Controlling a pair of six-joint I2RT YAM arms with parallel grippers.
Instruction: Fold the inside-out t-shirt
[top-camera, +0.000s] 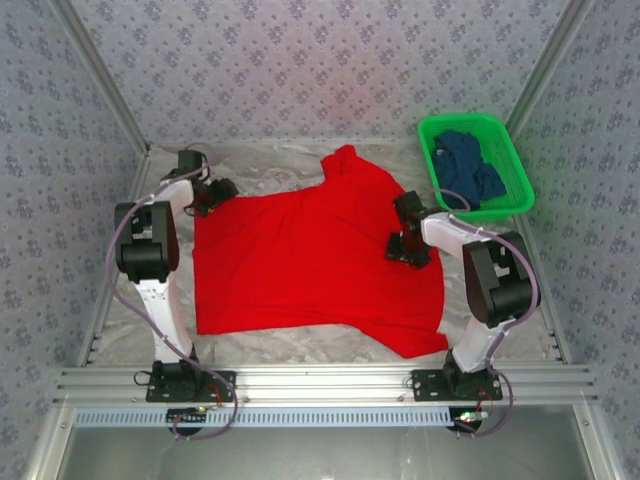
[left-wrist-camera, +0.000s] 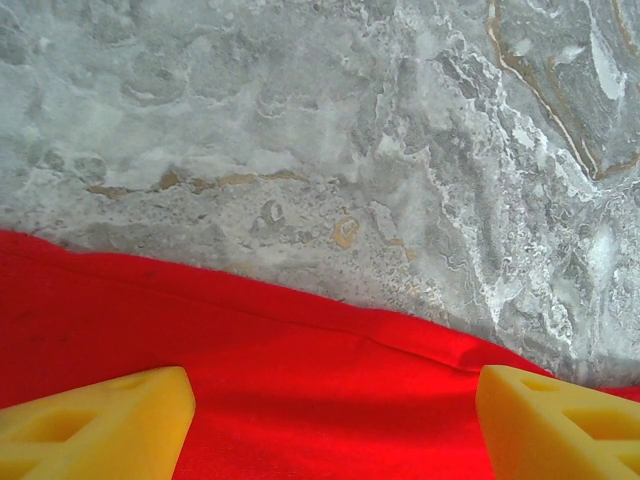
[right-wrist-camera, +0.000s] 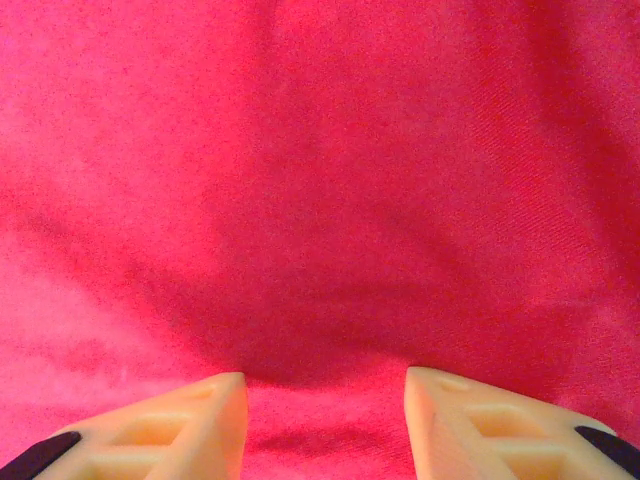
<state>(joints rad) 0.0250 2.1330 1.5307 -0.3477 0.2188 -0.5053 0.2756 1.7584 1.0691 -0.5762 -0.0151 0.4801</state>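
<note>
1. your green basket sits at the far right corner of the bench, just off the shirt's right side
2. inside it lies a crumpled dark navy garment, bunched towards the middle and far end; the basket floor shows green around it at the near end
3. the inside-out t-shirt is not in the basket: it lies spread flat on the bench between your two arms, bright red, one sleeve pointing to the far side and the other towards the near right
4. no print or lettering can be made out on the side facing up
5. your left claw is at the shirt's far left corner; in the left wrist view its yellow fingers stand wide apart over the red cloth, with the shirt's edge and bare marbled bench just beyond, so it is open and holds nothing
6. your right claw is low over the right part of the shirt, near the basket but apart from it; in the right wrist view its pale fingers stand partly apart with red cloth showing in the gap, and no fold is clamped between them
</note>
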